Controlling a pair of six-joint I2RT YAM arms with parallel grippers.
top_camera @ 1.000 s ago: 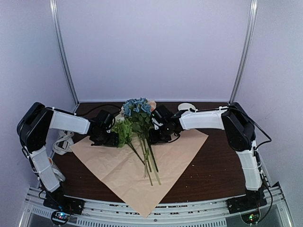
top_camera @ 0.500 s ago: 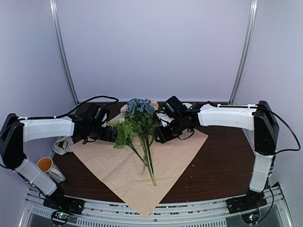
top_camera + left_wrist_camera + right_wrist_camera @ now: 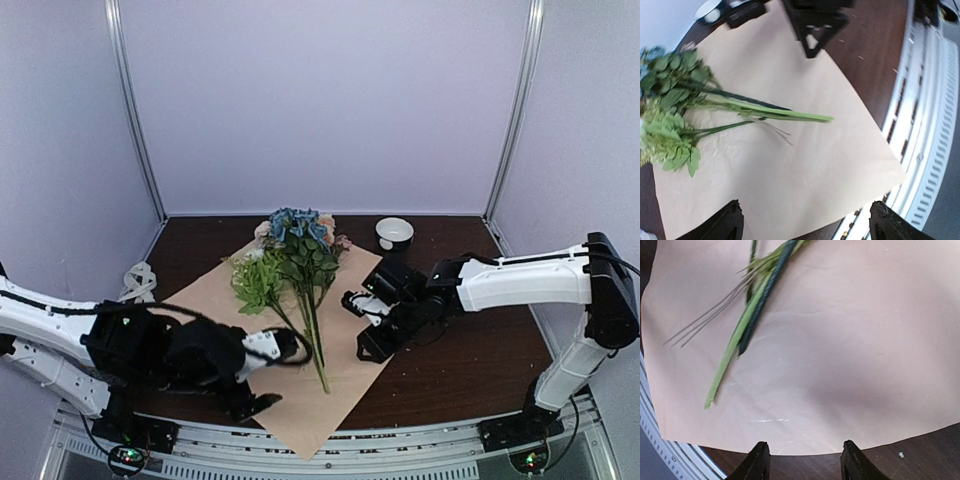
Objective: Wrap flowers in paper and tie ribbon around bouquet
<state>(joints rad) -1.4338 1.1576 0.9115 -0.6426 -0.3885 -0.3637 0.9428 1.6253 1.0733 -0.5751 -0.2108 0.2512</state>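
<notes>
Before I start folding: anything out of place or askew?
Only the paper: its near corner overhangs the front edge of the table onto the metal rail. The flowers lie flat on it; nothing looks torn.

A dark brown wooden table (image 3: pixel 470 350) fills the floor of the booth. A small dark bowl (image 3: pixel 394 233) with a white inside stands upright near the table's far edge, right of its middle; in the left wrist view it is only a blurred pale shape (image 3: pixel 710 9) at that edge. A plain pale lilac wall (image 3: pixel 320 100) rises behind the table, and side walls of the same colour close it in. Two thin metal posts, one left (image 3: pixel 138 120) and one right (image 3: pixel 514 110), lean up from the table's far corners. A ribbed silver metal rail (image 3: pixel 400 445) runs along the table's near edge.
</notes>
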